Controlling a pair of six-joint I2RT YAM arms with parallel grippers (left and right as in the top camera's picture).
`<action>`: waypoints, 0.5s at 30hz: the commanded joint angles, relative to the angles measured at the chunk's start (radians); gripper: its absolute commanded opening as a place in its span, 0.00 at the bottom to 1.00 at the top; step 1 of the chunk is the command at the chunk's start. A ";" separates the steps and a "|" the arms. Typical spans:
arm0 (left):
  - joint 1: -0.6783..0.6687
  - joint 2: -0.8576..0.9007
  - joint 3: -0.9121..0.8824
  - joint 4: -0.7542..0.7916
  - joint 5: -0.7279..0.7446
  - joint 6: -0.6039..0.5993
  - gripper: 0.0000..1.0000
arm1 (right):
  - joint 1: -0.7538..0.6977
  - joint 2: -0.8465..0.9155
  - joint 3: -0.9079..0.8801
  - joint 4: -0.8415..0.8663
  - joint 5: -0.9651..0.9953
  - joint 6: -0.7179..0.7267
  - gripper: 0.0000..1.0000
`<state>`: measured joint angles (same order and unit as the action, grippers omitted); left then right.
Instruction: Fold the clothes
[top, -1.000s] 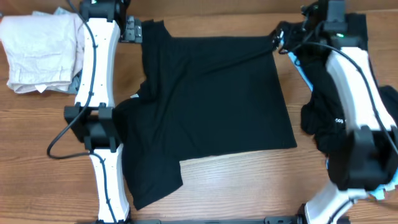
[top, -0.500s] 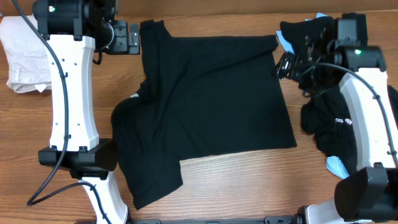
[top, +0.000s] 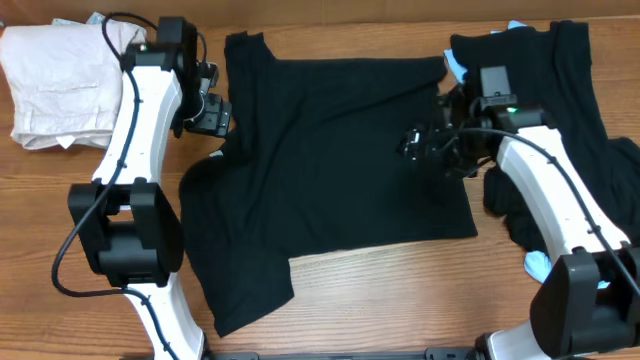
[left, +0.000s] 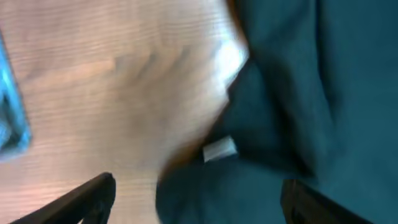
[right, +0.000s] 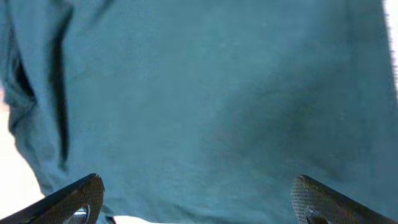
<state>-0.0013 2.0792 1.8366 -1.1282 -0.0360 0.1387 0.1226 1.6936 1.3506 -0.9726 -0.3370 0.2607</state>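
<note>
Both left hand (top: 212, 113) and right hand (top: 413, 143) are brought inward, spread and empty, to a shirt (top: 340, 170) laid flat, not yet folded.

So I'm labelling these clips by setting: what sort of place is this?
Likely a robot lab bench for folding trials: left arm and right arm flank a black T-shirt on a wooden table, white cloth and dark clothes piled aside.

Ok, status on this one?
Left gripper open, right gripper open, both empty. Black T-shirt spread out, unfolded. Nothing lying on it.
</note>
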 joint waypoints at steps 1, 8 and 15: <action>0.008 -0.003 -0.137 0.134 0.058 0.106 0.76 | 0.007 -0.003 -0.003 0.006 -0.003 -0.003 1.00; 0.008 0.039 -0.262 0.351 0.145 0.108 0.54 | 0.007 -0.003 -0.003 -0.009 -0.002 -0.003 1.00; 0.006 0.123 -0.262 0.439 0.210 0.108 0.43 | 0.007 -0.003 -0.003 -0.018 -0.002 -0.003 1.00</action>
<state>0.0082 2.1582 1.5852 -0.7071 0.1230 0.2386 0.1314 1.6936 1.3495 -0.9890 -0.3367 0.2615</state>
